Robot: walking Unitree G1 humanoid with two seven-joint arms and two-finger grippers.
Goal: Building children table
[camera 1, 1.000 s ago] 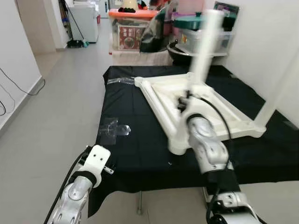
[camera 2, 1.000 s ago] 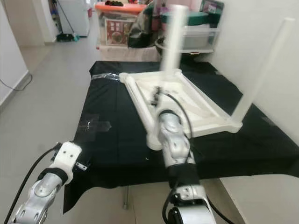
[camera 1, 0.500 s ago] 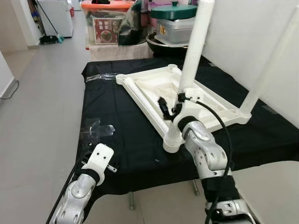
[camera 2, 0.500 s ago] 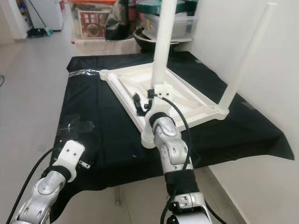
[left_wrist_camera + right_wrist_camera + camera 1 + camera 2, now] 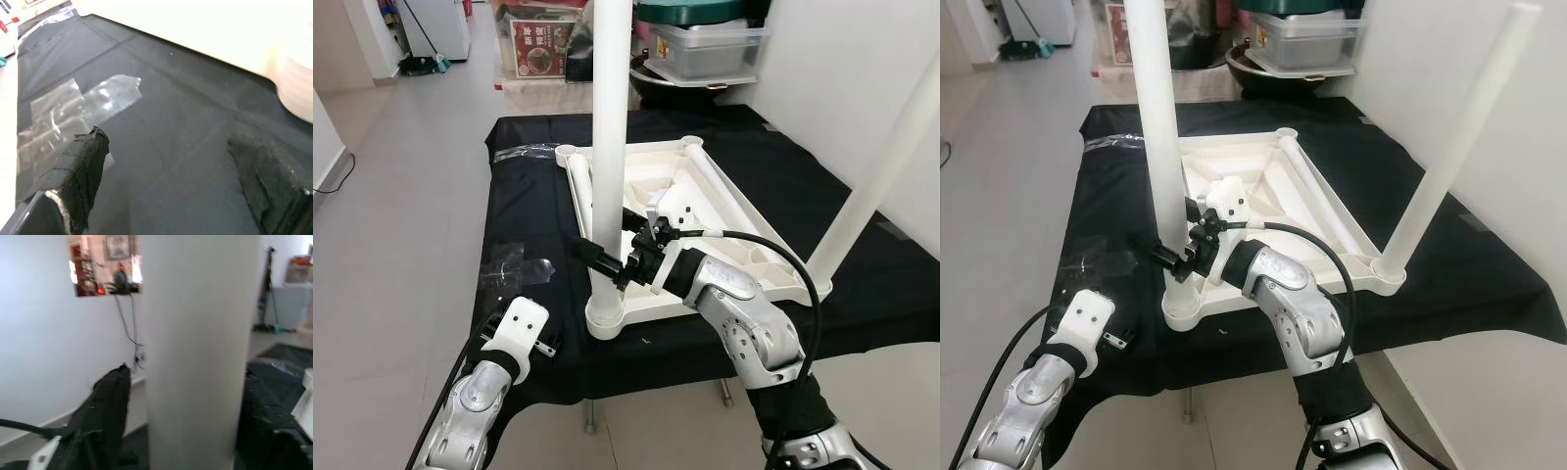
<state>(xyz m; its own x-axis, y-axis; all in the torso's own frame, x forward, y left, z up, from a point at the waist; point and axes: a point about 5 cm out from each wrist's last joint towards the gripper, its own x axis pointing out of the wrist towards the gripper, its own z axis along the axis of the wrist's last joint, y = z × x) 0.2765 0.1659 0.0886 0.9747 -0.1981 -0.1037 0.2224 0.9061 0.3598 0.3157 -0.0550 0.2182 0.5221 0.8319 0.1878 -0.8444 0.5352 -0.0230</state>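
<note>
The right gripper [image 5: 604, 262] is now around the white table leg [image 5: 608, 147] standing upright in the upturned tabletop's [image 5: 705, 201] near corner socket (apparently seated), left gripper [image 5: 171, 186] spread, idle.

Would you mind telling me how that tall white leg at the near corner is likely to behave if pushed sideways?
The white leg looks rigid, probably hollow plastic, so likely light. Standing tall in a shallow corner socket of the upturned tabletop, it may wobble or lever out. The right tool straddles it near its base, where steadying seems easiest.
</note>
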